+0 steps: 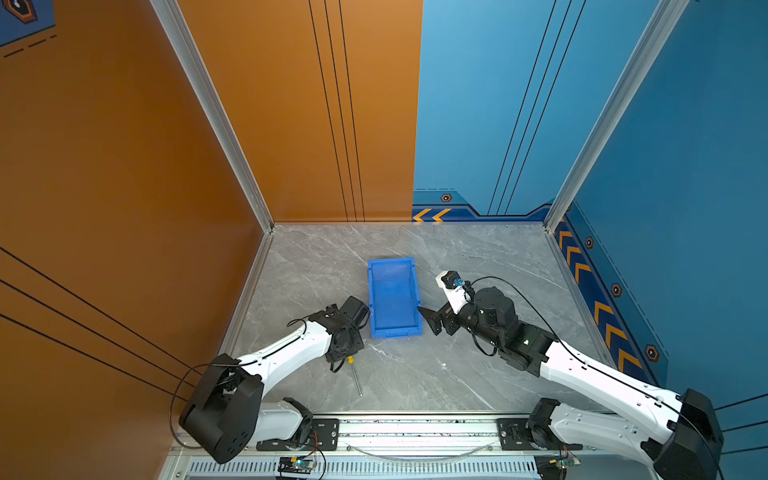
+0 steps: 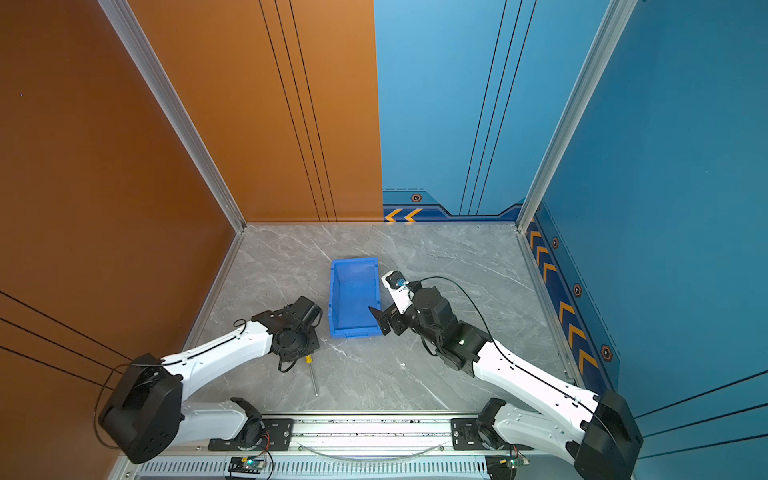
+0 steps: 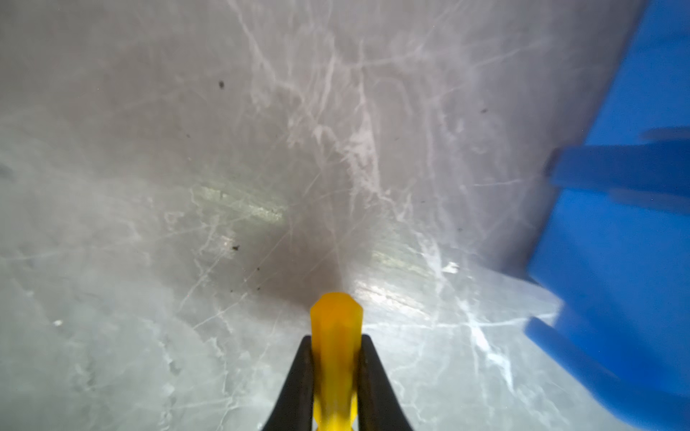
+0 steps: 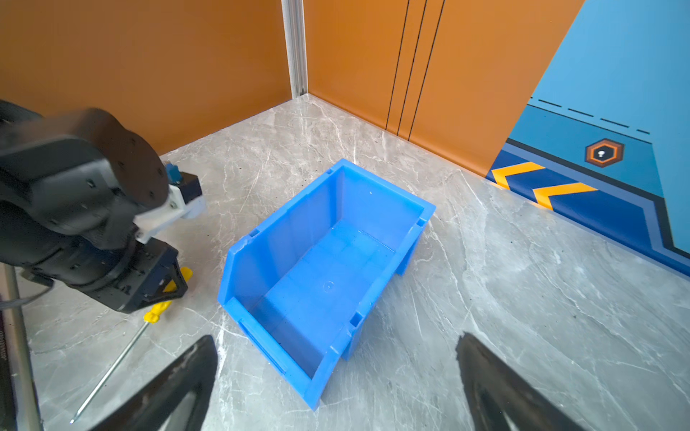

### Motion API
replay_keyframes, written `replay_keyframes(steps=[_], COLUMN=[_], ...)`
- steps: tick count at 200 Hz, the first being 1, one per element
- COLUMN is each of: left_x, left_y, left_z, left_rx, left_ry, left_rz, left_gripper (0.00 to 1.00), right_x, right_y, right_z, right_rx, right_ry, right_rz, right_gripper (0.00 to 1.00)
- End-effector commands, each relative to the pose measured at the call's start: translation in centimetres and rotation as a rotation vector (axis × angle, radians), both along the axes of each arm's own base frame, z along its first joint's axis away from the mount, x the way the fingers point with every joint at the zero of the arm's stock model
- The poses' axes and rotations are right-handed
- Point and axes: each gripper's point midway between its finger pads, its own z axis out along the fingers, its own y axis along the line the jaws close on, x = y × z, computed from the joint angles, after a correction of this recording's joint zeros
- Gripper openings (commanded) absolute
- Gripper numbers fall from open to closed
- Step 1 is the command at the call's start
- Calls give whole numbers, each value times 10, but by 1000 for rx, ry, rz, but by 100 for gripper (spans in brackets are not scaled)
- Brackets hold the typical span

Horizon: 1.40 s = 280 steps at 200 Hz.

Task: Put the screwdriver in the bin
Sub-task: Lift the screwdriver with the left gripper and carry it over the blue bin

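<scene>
Now the left tool (image 3: 336, 337) pinches the screwdriver (image 3: 336, 313) by its yellow handle, shaft pointing away from the nearby bin (image 1: 392, 299), while the right tool (image 1: 428, 321) hangs spread.

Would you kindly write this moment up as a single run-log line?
left gripper: shut on screwdriver handle | screwdriver: lying on table, outside bin | right gripper: open, near bin | bin: empty
</scene>
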Motion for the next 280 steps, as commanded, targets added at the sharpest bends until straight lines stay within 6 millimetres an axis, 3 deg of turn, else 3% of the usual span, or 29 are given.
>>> replay_keyframes(steps=[1, 49, 53, 75, 116, 156, 183, 217, 280], left_x=[14, 48, 55, 72, 95, 121, 140, 160, 174], left_y=[11, 1, -4, -20, -52, -98, -126, -150, -155], left_z=[35, 85, 97, 124, 166, 197, 198, 183, 122], left_rx=[62, 98, 84, 63, 31, 3, -13, -28, 25], left_ry=[-69, -161, -191, -252, -340, -406, -406, -374, -257], left_rz=[-44, -117, -119, -162, -241, -347, -373, -377, -313], left_gripper=[0, 0, 0, 0, 0, 0, 0, 0, 0], right_x=[5, 22, 23, 33, 48, 48, 45, 39, 38], right_y=[-14, -20, -21, -27, -52, -68, -74, -85, -102], right_z=[-4, 4, 3, 5, 9, 6, 3, 0, -8], right_rx=[-2, 18, 13, 2, 36, 50, 45, 39, 41], right_ry=[16, 30, 34, 39, 46, 68, 70, 69, 80], right_rz=[-69, -94, -96, -117, -209, -269, -280, -307, -351], right_gripper=[100, 100, 100, 100, 100, 100, 100, 100, 100])
